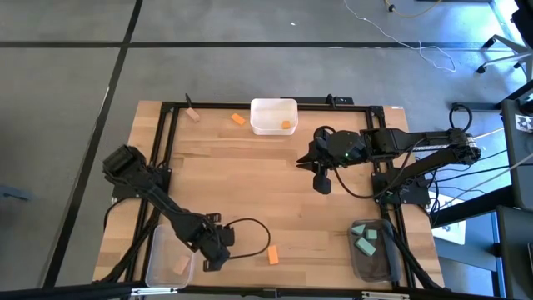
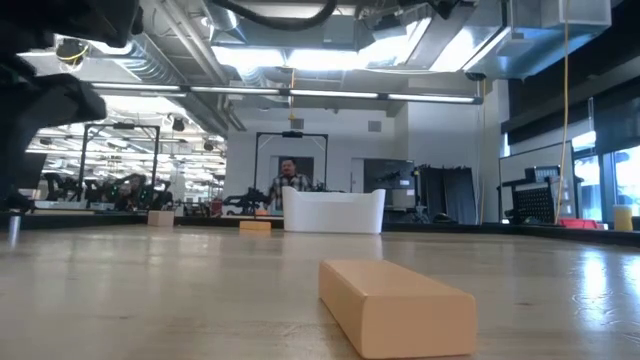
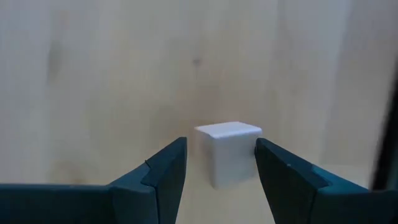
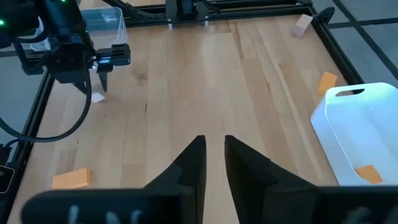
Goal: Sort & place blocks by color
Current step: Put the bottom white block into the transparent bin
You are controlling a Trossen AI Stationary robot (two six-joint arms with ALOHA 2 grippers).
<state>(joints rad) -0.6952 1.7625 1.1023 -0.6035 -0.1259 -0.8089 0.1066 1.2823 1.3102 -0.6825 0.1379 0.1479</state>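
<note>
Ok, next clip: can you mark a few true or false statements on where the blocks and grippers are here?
1. The left gripper has its fingers either side of a pale cube on the table. True.
2. The right gripper holds an orange block. False: it holds nothing.
3. The white bin contains an orange block. True.
4. The teal blocks lie loose on the table. False: they are inside a clear bin.

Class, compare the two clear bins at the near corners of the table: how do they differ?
The bin at the near left corner holds one tan block; the bin at the near right corner holds teal-green blocks. The left bin looks lighter, the right darker. Both are clear rectangular bins at the table's front edge.
</note>
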